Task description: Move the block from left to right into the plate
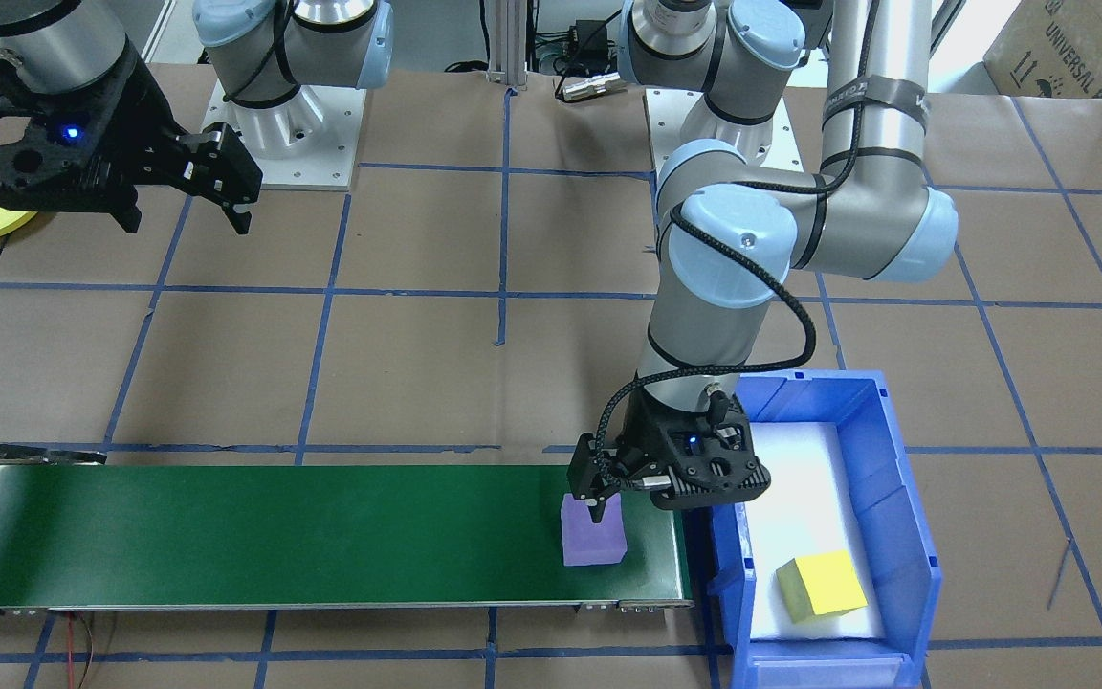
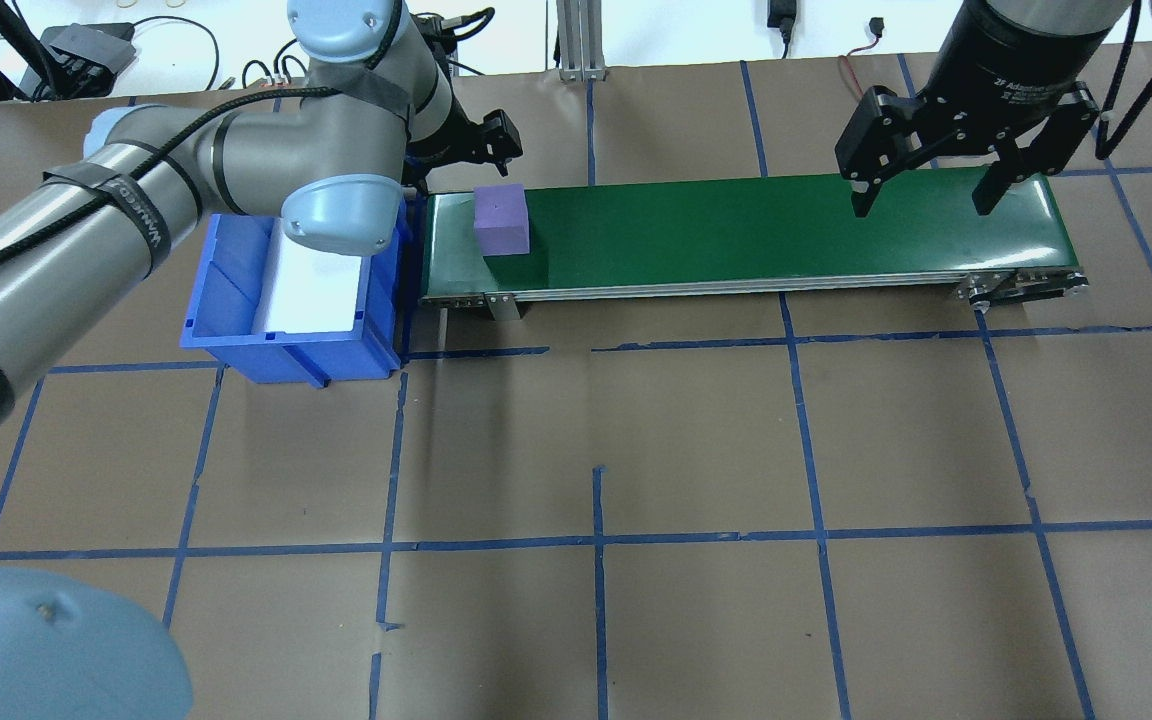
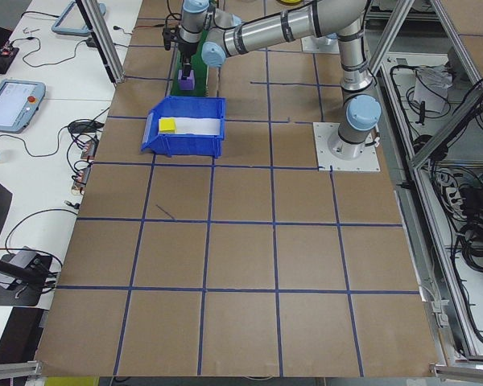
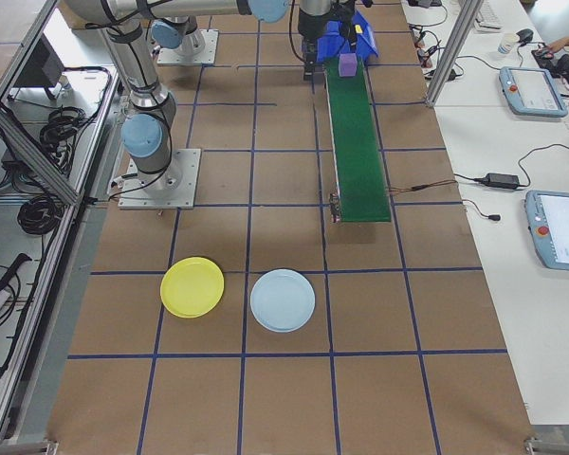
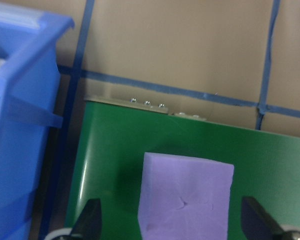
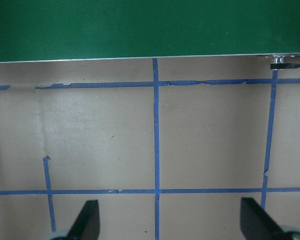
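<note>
Purple block [image 1: 593,542] sits on the green conveyor [image 1: 274,536], at the end beside the blue bin [image 1: 910,536]. Left end effector [image 1: 597,504] straddles it, fingers spread, not gripping. Right end effector [image 2: 929,195] hangs open over the table beside the conveyor.

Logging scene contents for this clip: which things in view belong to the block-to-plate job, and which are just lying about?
Job:
purple block on green conveyor
left gripper, open over the block
right gripper, open
yellow plate
light blue plate

Lying about:
blue bin
yellow block inside it
</note>
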